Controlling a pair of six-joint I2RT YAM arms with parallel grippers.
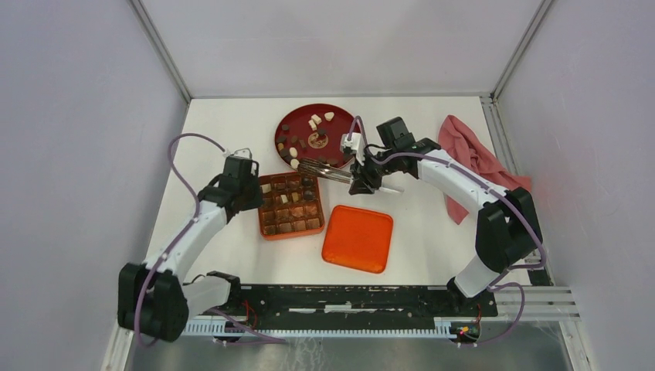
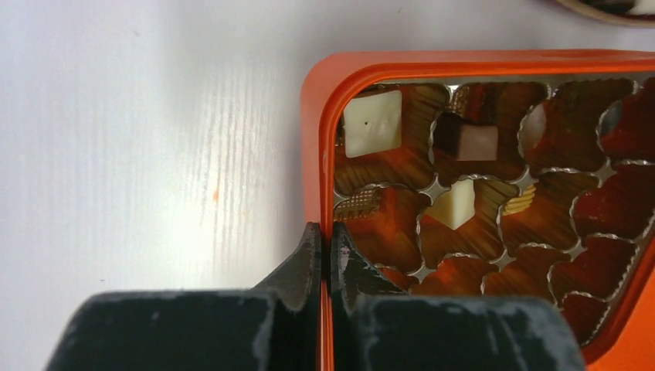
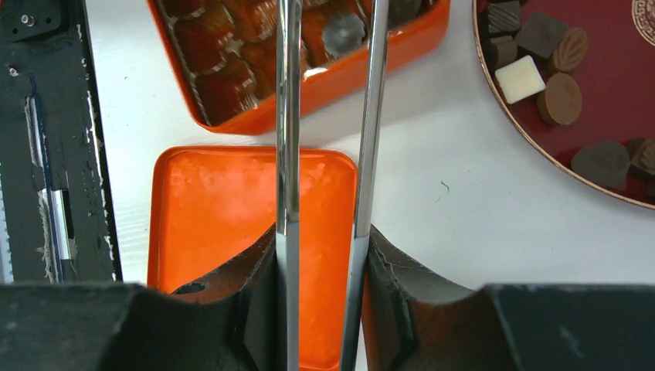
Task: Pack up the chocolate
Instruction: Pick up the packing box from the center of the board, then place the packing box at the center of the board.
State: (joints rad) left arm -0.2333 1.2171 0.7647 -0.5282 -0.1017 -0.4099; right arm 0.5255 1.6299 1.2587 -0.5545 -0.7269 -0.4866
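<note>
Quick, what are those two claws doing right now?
Left gripper: closed, pinching the wall of the orange box.
Right gripper: closed on the metal tongs.

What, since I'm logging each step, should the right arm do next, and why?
Probably swing the tongs over the red plate for another chocolate: the left gripper is shut on the orange box, steadying it, several cells are empty, and pieces lie on the plate. Whether the tongs already carry one is unclear.

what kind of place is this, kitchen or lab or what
Most likely a robot lab test cell, not a kitchen: a white table boxed in by blank panel walls, with two arms bolted to a black rail.
</note>
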